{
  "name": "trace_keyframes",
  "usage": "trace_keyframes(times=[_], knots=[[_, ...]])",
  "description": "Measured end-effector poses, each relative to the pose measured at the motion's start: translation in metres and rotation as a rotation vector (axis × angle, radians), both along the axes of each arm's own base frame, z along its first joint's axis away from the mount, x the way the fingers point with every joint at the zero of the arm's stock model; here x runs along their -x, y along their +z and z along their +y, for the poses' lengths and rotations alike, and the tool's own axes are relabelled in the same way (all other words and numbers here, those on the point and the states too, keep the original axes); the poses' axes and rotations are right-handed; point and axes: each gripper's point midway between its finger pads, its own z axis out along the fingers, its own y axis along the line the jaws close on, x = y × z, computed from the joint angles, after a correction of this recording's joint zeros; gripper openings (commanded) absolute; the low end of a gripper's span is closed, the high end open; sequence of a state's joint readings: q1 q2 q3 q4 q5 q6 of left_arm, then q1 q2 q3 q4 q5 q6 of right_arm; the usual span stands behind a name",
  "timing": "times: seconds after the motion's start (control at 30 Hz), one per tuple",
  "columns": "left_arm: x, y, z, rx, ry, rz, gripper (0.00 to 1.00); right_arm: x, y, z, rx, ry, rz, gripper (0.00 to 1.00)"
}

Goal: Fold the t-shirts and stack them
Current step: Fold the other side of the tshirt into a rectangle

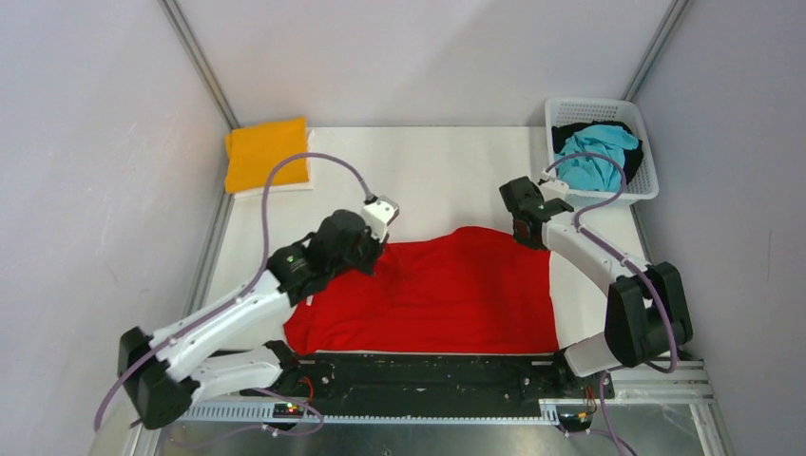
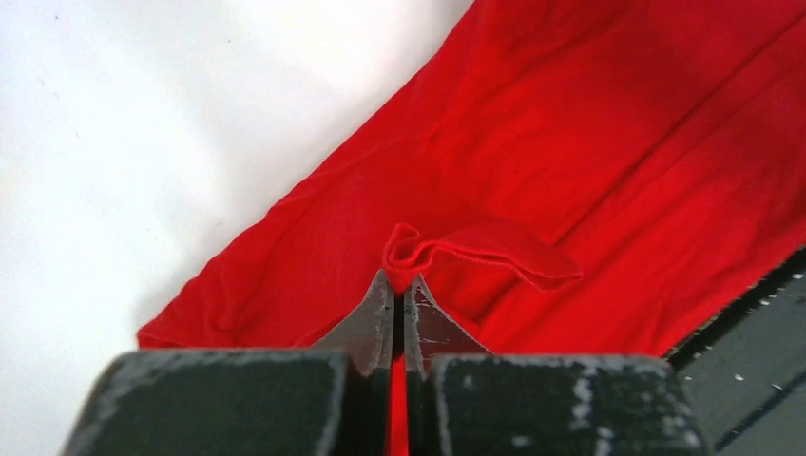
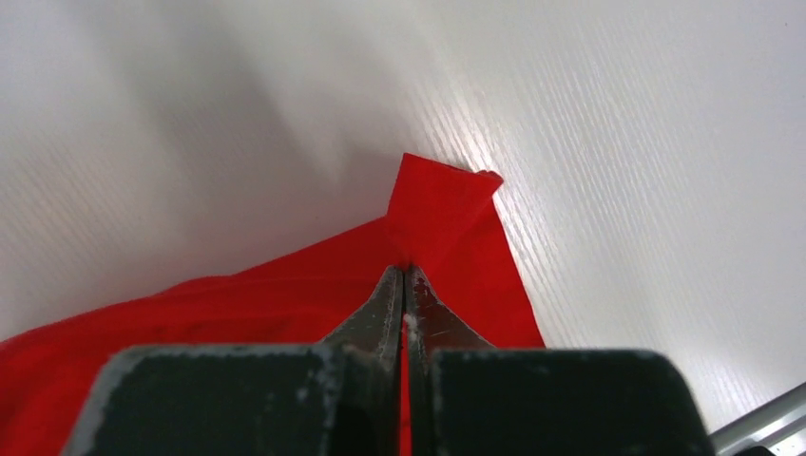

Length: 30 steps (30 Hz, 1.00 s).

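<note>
While your left claw [image 2: 399, 285] and right claw [image 3: 404, 275] each pinch shut on a far corner of the red t-shirt [image 1: 447, 285], spread on the near half of the desk [image 1: 437, 180], lift both evenly and bring that edge toward you so the fold lands straight.

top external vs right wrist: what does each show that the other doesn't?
Top external only: the folded orange-yellow cloth t-shirt at the far left corner, the white plastic lattice basket at far right holding a turquoise cloth t-shirt over black cloth, and the full spread of the bright red cloth t-shirt. Right wrist only: the right pincer shut on that shirt's turned-up corner. Both: the red shirt and the white table.
</note>
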State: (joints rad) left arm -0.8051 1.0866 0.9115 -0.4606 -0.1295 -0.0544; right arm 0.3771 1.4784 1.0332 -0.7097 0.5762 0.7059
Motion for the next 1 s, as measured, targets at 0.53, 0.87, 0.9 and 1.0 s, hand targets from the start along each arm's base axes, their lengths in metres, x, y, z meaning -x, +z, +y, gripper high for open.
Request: trace_keyframes(times=[0.53,0.87,0.9,1.0], knots=[[0.057,-0.005,0.02,0.126,0.106,0.086,0.0,0.045,0.012,0.003,0.005,0.075,0.006,0.02],[0.082,-0.005,0.037,0.167,0.17,0.151,0.0,0.065,0.012,0.001,-0.001,0.102,0.015,0.04],[0.083,-0.005,0.039,0.171,0.174,0.155,0.0,0.066,0.013,0.002,-0.004,0.106,0.013,0.04],[0.088,-0.003,0.043,0.185,0.185,0.164,0.0,0.07,0.012,0.005,-0.016,0.123,0.014,0.07]])
